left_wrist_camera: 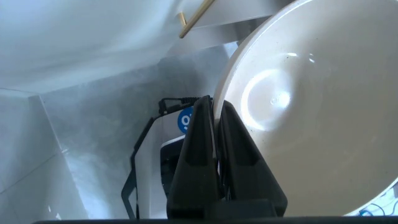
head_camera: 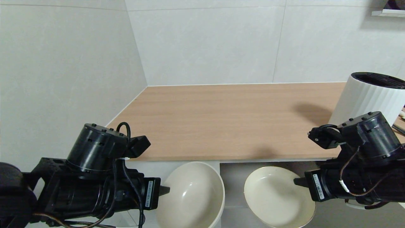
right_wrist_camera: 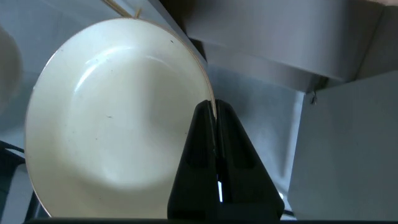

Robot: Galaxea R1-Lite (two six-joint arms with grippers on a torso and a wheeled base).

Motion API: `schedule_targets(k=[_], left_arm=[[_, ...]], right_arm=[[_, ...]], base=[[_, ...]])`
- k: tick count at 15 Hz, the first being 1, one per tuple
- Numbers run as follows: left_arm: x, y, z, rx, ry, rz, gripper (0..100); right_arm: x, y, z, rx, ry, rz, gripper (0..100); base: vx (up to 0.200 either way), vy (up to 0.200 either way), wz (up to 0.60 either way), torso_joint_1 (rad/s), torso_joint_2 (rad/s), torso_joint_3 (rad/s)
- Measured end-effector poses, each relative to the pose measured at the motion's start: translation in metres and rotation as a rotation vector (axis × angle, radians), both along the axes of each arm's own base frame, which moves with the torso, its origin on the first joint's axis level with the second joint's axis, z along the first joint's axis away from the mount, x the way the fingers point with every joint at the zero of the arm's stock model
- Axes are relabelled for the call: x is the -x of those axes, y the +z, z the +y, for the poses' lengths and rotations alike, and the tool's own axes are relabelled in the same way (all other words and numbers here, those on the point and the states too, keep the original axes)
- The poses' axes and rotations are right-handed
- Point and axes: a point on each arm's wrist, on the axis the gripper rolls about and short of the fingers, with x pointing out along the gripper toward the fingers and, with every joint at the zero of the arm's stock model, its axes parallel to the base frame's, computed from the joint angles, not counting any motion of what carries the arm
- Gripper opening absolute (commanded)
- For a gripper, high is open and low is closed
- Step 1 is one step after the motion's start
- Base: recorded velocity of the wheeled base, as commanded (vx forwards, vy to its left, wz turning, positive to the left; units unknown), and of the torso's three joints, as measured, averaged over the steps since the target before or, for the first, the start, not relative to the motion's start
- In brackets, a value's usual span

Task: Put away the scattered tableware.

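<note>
— Where's the tableware?
— Both pieces hang just below the front edge of the wooden countertop. The left gripper pinches the deep bowl by its rim, and the right gripper pinches the shallow dish likewise.

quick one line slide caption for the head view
Left gripper pinches the deep bowl by its rim, right gripper the shallow bowl, both held in front of the wooden counter.

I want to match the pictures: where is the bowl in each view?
Head view: bowl, bottom centre, beside the plate.
Left wrist view: close up, its rim in the left gripper.
Right wrist view: perhaps the pale shape at the edge beyond the plate; cannot tell.
Landmark: left gripper on its rim.
</note>
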Motion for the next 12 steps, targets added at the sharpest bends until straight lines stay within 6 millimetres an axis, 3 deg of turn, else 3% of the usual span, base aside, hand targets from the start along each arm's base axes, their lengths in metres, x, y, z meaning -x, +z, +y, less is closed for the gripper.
schedule_targets(k=[6, 12], left_arm=[[0.0, -0.001, -0.001, -0.001, -0.002, 0.003, 0], [0.0, -0.001, -0.001, -0.002, -0.002, 0.005, 0]], right_arm=[[-0.004, -0.01, 0.003, 0.016, 0.001, 0.019, 0], [-0.005, -0.013, 0.004, 0.025, 0.0, 0.032, 0]], base=[[0.0, 0.0, 0.0, -0.011, 0.02, 0.017], [0.0, 0.0, 0.0, -0.171, 0.42, 0.251]])
